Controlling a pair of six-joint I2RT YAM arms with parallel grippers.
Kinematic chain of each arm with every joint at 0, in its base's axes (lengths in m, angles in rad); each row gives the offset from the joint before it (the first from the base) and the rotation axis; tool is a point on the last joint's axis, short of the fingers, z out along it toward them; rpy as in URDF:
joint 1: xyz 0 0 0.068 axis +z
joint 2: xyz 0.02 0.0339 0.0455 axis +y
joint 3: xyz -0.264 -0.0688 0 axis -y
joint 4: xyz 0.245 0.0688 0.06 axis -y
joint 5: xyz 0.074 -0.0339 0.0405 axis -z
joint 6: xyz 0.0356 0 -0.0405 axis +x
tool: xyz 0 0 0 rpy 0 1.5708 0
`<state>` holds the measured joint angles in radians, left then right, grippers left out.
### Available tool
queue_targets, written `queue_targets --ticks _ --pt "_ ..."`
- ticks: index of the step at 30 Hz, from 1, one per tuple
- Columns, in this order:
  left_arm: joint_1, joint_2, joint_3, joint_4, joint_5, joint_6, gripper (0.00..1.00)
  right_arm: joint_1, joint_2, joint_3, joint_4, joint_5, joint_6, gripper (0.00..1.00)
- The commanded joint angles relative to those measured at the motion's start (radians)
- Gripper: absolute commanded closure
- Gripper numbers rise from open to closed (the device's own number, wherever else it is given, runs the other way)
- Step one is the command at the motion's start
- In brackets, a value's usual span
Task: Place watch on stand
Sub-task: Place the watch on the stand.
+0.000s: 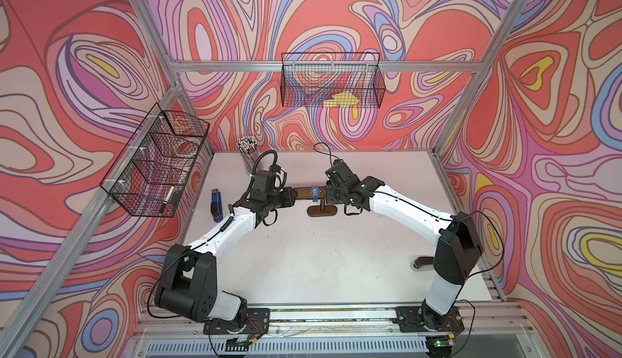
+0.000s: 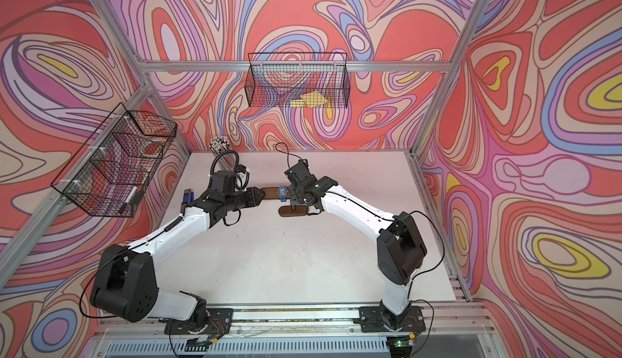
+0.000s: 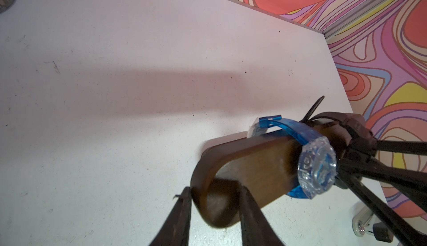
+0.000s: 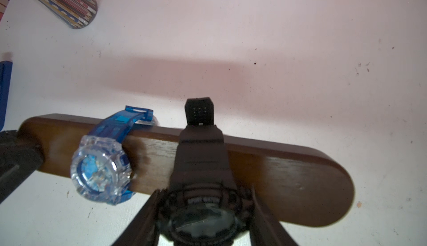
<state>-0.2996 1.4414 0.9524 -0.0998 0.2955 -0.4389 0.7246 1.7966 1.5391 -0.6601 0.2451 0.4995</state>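
The dark brown wooden stand (image 1: 304,192) is upright on the white table, its oval base (image 1: 322,211) showing in both top views. A clear blue watch (image 1: 314,193) (image 4: 101,168) hangs round the top bar (image 4: 288,175). My left gripper (image 3: 216,194) is shut on the bar's rounded left end (image 3: 254,161), one finger on each side. My right gripper (image 4: 203,198) is shut on a black watch (image 4: 201,164), gripping its case. The black strap lies over the bar to the right of the blue watch (image 3: 316,166). In the top views the right gripper (image 1: 327,194) hides the black watch.
A cup of pencils (image 1: 248,157) stands at the table's back left, and a blue stapler (image 1: 216,205) lies left of the left arm. Wire baskets hang on the left wall (image 1: 158,164) and the back wall (image 1: 331,80). A small metal fitting (image 1: 420,262) sits near the right arm.
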Motion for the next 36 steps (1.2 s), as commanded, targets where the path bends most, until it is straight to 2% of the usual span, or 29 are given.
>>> queue_targets --ticks 1,36 --pt "0.002 -0.026 -0.014 0.017 0.018 -0.006 0.64 0.01 0.018 0.015 -0.007 0.014 0.01 0.48" --pt "0.002 -0.041 -0.021 0.012 0.013 -0.004 0.65 0.021 -0.019 0.012 0.006 0.051 -0.013 0.27"
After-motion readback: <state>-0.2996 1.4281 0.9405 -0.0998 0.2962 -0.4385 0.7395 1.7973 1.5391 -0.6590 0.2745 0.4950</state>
